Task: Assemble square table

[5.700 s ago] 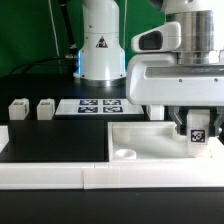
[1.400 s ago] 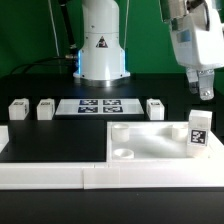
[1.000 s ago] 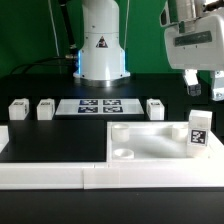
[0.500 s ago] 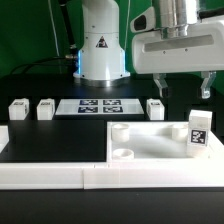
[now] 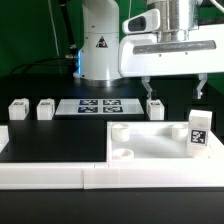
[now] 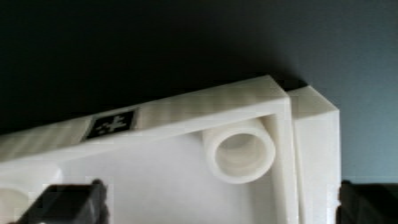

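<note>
Pincer (image 5: 175,93) is released: jaws spread wide with nothing between them. It hangs over the far edge of the slab (image 5: 150,148) and is clear of it. The slab is the white square piece lying flat on the black tabletop (image 5: 50,140) at 4 o'clock in the exterior view, with 3 round corner sockets (image 5: 123,155) showing. Leg 4 (image 5: 199,133) stands upright on the slab's corner at 3 o'clock, tag toward the camera; can't tell if it's fully seated. Leg 1 (image 5: 17,109) and leg 2 (image 5: 45,109) sit on the tabletop at 9 o'clock, near each other but not touching. Leg 3 (image 5: 154,108) sits just behind the slab's far edge, below 1 pincer finger, with a gap between them. Marker board (image 5: 98,105) lies flat near centre, between leg 2 and leg 3. White border rail (image 5: 60,178) runs along the near edge at 6 o'clock, and the slab is right against it. Robot base (image 5: 100,40) is at 12 o'clock with a blue glow (image 5: 76,62) beside it. Behind is a green backdrop (image 5: 212,12) across the top of the exterior view. Wrist view shows a slab corner: 1 socket (image 6: 240,152) inside the raised rim, a tag (image 6: 116,124) on the edge face, and dark tabletop beyond. Both dark fingertips (image 6: 71,203) are blurred and wide apart.
</note>
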`<state>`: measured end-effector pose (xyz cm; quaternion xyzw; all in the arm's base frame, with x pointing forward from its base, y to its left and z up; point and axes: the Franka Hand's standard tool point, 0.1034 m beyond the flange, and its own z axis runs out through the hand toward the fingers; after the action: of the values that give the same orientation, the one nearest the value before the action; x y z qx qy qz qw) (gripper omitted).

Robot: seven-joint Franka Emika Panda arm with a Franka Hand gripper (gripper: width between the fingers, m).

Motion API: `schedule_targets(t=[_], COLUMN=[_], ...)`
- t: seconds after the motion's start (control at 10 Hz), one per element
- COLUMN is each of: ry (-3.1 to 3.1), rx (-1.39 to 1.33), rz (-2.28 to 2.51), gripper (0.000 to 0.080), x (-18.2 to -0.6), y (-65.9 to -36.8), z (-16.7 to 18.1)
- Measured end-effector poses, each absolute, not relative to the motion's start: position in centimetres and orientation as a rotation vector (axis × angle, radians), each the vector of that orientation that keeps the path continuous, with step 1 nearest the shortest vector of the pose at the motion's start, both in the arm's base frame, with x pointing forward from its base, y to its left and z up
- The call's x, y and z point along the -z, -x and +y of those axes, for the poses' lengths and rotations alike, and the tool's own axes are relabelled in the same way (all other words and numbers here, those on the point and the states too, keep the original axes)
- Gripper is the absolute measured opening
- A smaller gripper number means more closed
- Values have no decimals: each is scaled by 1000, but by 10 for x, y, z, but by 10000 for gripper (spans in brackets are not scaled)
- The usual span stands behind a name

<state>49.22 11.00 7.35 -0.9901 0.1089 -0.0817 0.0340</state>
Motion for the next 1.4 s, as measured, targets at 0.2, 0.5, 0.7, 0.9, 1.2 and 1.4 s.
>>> schedule_targets(t=[0.2, 0.5, 0.7, 0.9, 1.2, 1.4], ry=[3072, 3106, 3106, 3094, 3055, 3009], rx=[258, 156, 77, -89, -433, -705], rz=[149, -86, -68, -59, 9, 24], gripper=[649, 649, 649, 649, 649, 649], x=[-73, -59, -55, -54, -47, -40], y=[-492, -473, -466, -458, -439, -417], z=[109, 123, 120, 123, 116, 107])
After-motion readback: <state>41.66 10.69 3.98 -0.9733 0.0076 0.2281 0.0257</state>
